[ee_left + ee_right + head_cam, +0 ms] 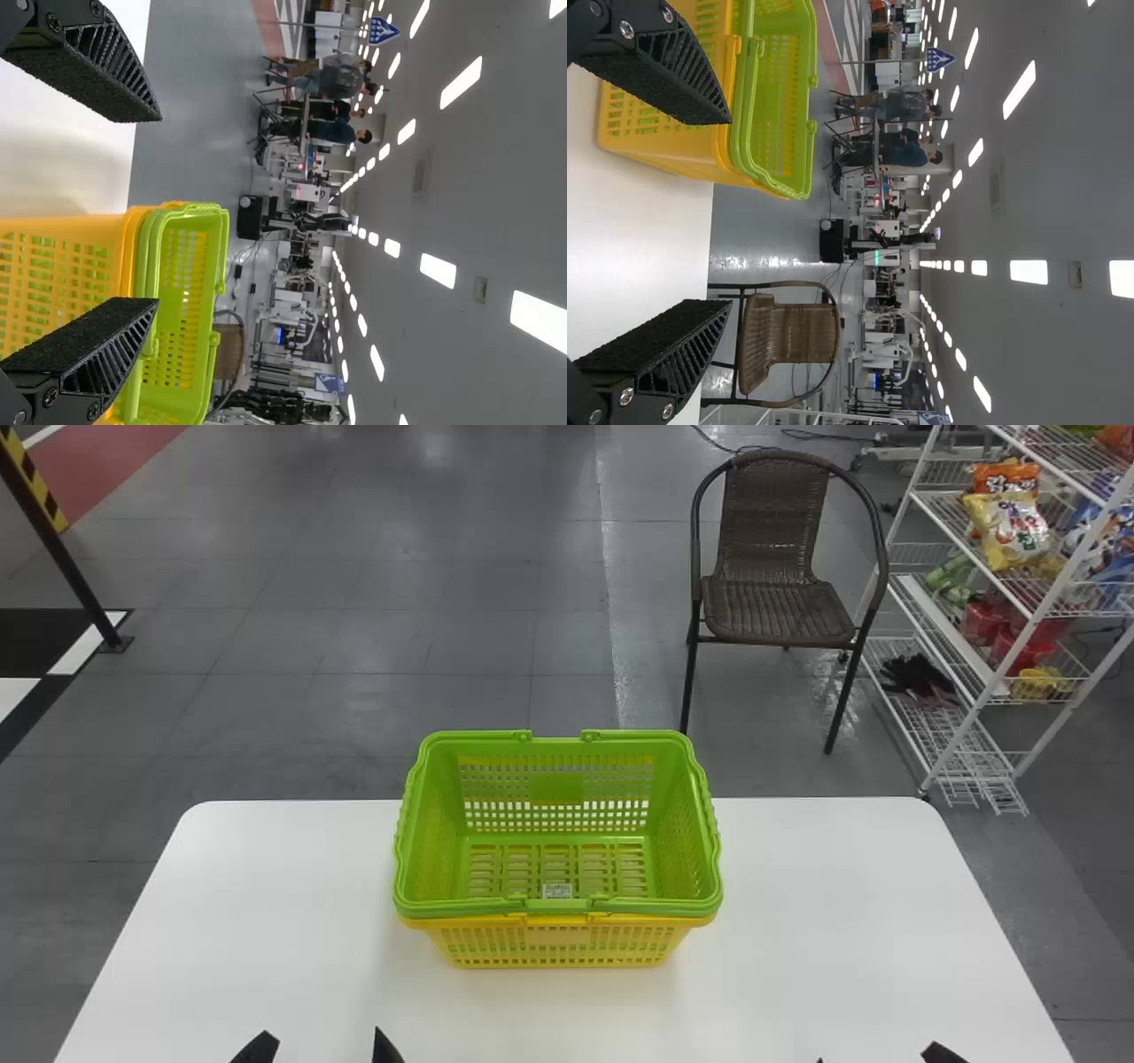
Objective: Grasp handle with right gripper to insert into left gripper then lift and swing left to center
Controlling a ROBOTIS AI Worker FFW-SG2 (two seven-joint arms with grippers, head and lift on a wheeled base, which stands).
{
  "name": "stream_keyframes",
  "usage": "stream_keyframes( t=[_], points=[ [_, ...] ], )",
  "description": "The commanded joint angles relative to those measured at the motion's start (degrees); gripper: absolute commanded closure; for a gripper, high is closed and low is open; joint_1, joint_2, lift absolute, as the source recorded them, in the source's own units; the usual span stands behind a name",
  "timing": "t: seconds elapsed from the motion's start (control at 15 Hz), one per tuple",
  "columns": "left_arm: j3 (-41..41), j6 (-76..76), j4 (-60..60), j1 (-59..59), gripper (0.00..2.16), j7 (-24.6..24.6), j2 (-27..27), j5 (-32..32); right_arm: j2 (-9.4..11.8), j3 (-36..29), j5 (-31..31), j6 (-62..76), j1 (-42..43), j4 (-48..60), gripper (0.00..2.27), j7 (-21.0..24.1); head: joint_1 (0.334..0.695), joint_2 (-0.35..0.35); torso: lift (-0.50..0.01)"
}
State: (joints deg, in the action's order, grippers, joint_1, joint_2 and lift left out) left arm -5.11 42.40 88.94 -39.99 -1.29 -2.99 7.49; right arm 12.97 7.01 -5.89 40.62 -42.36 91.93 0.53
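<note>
Two pincers stand at the near side of the white tabletop [266, 921], one per arm, each coming in from the bottom edge of the head view. The left pincer [323, 1043] lies near and to the left of the baskets; the right pincer [877, 1056] lies near and to their right, at the bottom edge. In its own wrist view the left pincer [159, 210] is spread wide, its two flat black fingers well apart, one of them overlapping the baskets in the line of sight. The right pincer [731, 211] is likewise spread, with open space between its fingers. The green basket [558, 908] sits nested in the yellow basket [558, 948], upright at the middle of the tabletop and apart from both pincers. Its near handle [443, 911] lies folded along the rim. Bare surface extends broadly to the left and right of the baskets, with a shallower band on the near side. On the far side, the green rim overlaps the tabletop's far edge in the head view. Past that edge, on the floor [399, 646], stand a brown chair [771, 611], to the right, and a white wire rack [974, 708], farther right.
</note>
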Motion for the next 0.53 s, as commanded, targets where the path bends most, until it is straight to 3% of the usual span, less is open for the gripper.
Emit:
stream_keyframes(
  t=[0.0,0.47],
  points=[
    [0.01,-0.17,0.0,0.0,0.06,0.15,0.0,0.16,-0.05,0.02,0.0,0.02,0.0,0.0,0.08,0.0,0.695,0.007,0.0],
    [-0.08,-0.88,0.0,-0.09,0.06,0.32,-0.09,0.59,-0.05,-0.07,0.0,0.37,-0.09,0.0,0.08,0.0,0.695,0.009,0.0]
  ],
)
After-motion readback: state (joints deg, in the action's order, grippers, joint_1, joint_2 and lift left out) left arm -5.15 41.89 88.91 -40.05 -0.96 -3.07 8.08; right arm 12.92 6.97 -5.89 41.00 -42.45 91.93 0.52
